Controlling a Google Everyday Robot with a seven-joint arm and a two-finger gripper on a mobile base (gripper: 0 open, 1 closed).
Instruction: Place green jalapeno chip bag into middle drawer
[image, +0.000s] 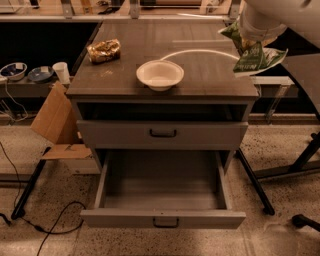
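Position report from my station: the gripper (248, 43) is at about two o'clock in my view, over the right rear corner of the cabinet top (150, 37), tucked under the arm's white casing (280, 12). It is closed on the green jalapeno chip bag (260, 59), pinching the crumpled upper part. The casing hides most of the fingers, so I read the hold from the bag itself. The bag hangs clear of the wood, with its printed lower end jutting toward four o'clock past the top's right edge.

At six o'clock the middle drawer (161, 219) stands pulled out, its grey inside open to my camera and a small dark bar handle (165, 223) centred on its front. The bag is well apart from the drawer, higher up and off toward one o'clock from it. Directly above the drawer, the upper drawer front (120, 134) is shut.

Near the front edge of the top sits the white bowl (160, 75). At ten o'clock from the bowl lies the brown-gold snack bag (104, 50). A thin white cable (200, 51) arcs from behind the bowl toward three o'clock and runs in under the held bag. At nine o'clock in my view a cardboard flap (52, 117) leans by the cabinet's left side, with a white cup (62, 72) just beyond it.
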